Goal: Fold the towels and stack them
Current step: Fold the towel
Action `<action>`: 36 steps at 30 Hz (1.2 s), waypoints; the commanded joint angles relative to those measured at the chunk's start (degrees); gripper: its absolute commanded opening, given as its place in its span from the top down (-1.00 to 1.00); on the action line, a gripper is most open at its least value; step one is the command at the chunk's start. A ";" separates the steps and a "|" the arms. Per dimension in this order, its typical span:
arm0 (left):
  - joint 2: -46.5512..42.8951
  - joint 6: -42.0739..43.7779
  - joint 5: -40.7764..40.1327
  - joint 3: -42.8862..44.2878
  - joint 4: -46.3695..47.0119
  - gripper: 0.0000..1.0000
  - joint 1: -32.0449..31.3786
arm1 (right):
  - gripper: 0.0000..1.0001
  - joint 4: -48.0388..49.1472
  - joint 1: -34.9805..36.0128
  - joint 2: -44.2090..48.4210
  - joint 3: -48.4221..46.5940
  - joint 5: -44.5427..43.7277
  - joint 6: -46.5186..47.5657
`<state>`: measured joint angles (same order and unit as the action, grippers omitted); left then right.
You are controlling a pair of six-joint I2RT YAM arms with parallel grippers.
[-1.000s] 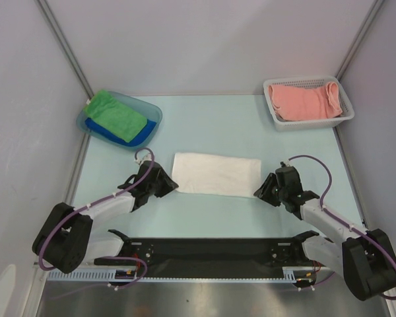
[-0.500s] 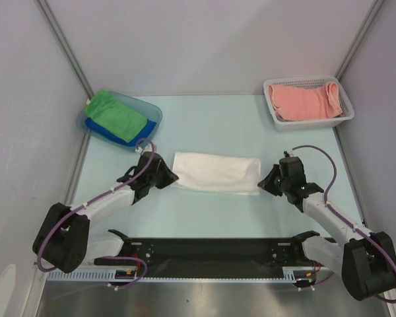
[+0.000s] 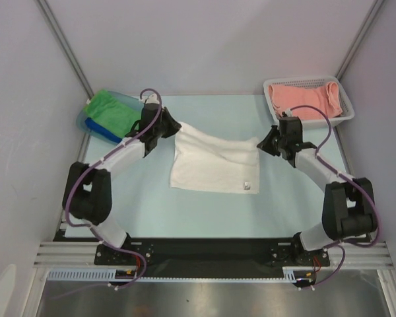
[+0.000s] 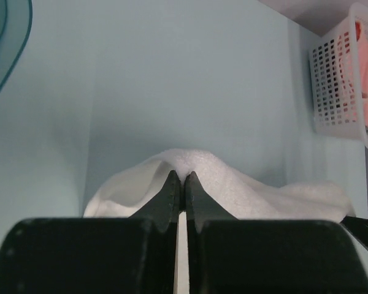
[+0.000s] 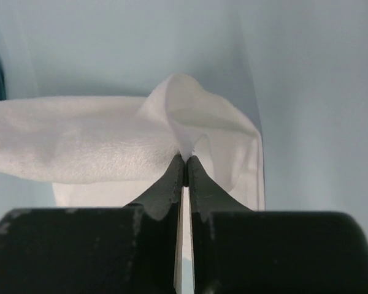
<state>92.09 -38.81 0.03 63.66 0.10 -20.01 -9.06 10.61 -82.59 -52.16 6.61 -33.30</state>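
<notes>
Over the table (image 3: 132, 205), left gripper (image 3: 177, 127) pinches the white towel (image 3: 214, 165) by its far left corner; right gripper (image 3: 259, 144) pinches the far right; possibly a tag (image 3: 247, 184) near its front.

Robotics laboratory test cell, plain grey panel walls (image 3: 204, 39) and aluminium corner posts (image 3: 63, 43) beyond the left gripper (image 3: 175, 127) and right gripper (image 3: 261, 144), pale teal tabletop (image 3: 204, 214) beneath them, aluminium extrusion rail (image 3: 69, 252) behind them at the near edge.
</notes>
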 commanded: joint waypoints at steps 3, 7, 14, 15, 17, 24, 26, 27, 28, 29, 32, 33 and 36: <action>8.18 4.09 3.48 9.89 4.56 0.99 3.40 | 1.00 1.07 -2.08 -9.16 -12.33 1.38 3.15; 12.75 5.32 4.97 15.26 3.51 0.99 4.10 | 1.00 -0.78 -3.23 -15.05 -18.93 2.00 3.94; 16.62 5.23 7.70 17.29 3.42 0.99 5.59 | 1.00 -2.27 -4.02 -19.45 -24.39 1.65 4.73; 16.71 5.32 8.14 17.11 3.42 0.99 5.68 | 1.00 -2.63 -4.11 -20.06 -25.17 1.74 4.91; 16.80 5.58 8.14 16.85 3.16 1.00 5.86 | 1.00 -3.42 -4.02 -20.24 -25.27 1.83 4.91; 15.66 5.94 10.25 14.22 3.51 0.99 5.86 | 1.00 -5.53 -4.11 -19.19 -24.30 1.65 5.17; 15.22 6.11 10.60 13.95 3.15 0.99 5.86 | 1.00 -5.62 -4.37 -19.28 -24.74 2.96 5.26; 15.22 6.02 10.60 13.95 2.98 0.99 5.86 | 1.00 -5.97 -4.55 -19.54 -25.09 3.49 5.26; 15.31 6.02 10.78 13.95 2.89 0.99 5.86 | 1.00 -5.80 -4.98 -20.15 -25.36 4.63 4.91; 15.31 6.11 11.13 13.95 2.89 0.99 5.86 | 1.00 -5.36 -5.16 -20.59 -25.44 5.51 4.65; 15.48 6.11 12.00 13.77 2.98 1.00 5.86 | 1.00 -3.95 -6.04 -21.12 -25.01 9.20 3.24; 15.22 6.20 11.92 13.34 2.89 0.99 5.86 | 1.00 -3.86 -5.95 -20.86 -24.31 9.30 3.07; 13.55 6.02 12.01 11.06 3.77 0.99 5.86 | 1.00 -2.28 -5.95 -19.02 -21.59 9.91 2.45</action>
<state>108.73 -33.98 10.83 76.77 1.98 -14.70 -14.24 4.89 -103.18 -74.76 14.09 -30.04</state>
